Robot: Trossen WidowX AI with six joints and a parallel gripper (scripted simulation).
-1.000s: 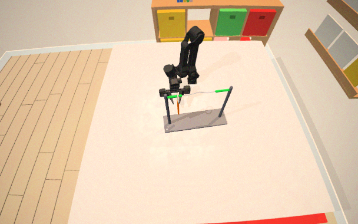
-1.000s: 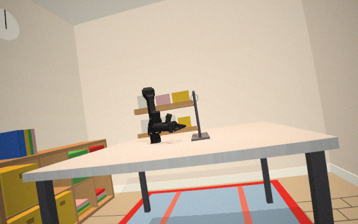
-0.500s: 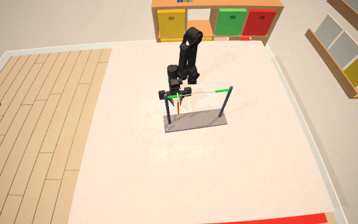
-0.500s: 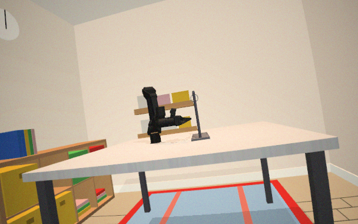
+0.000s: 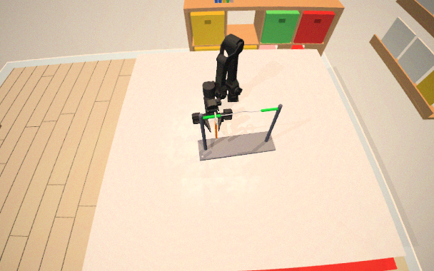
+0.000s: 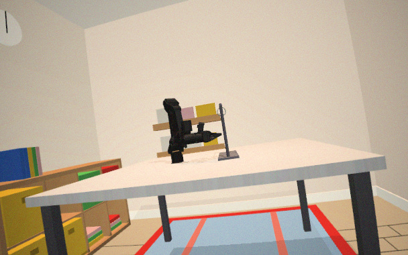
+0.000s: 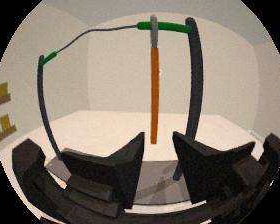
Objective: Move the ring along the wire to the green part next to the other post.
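The ring (image 5: 215,115) (image 6: 225,111) (image 7: 154,37) hangs around the green part (image 5: 208,117) (image 7: 173,27) by the near post (image 5: 203,133) (image 6: 225,131) (image 7: 196,75). Its orange handle (image 5: 216,134) (image 7: 154,90) points down; the post hides it in the exterior view. My gripper (image 5: 215,130) (image 6: 221,134) (image 7: 158,135) is partly open and empty, below the wire on the robot's side. In the wrist view the handle's lower end shows between the fingertips, beyond them. The other green part (image 5: 270,109) (image 7: 48,59) is by the far post (image 5: 273,123) (image 7: 43,105).
The thin grey wire (image 5: 244,112) (image 7: 91,30) runs between the green parts, with a gentle bend. Both posts stand on a grey base plate (image 5: 240,150) (image 6: 233,155) on the table (image 5: 226,214). The near post is close beside one finger in the wrist view.
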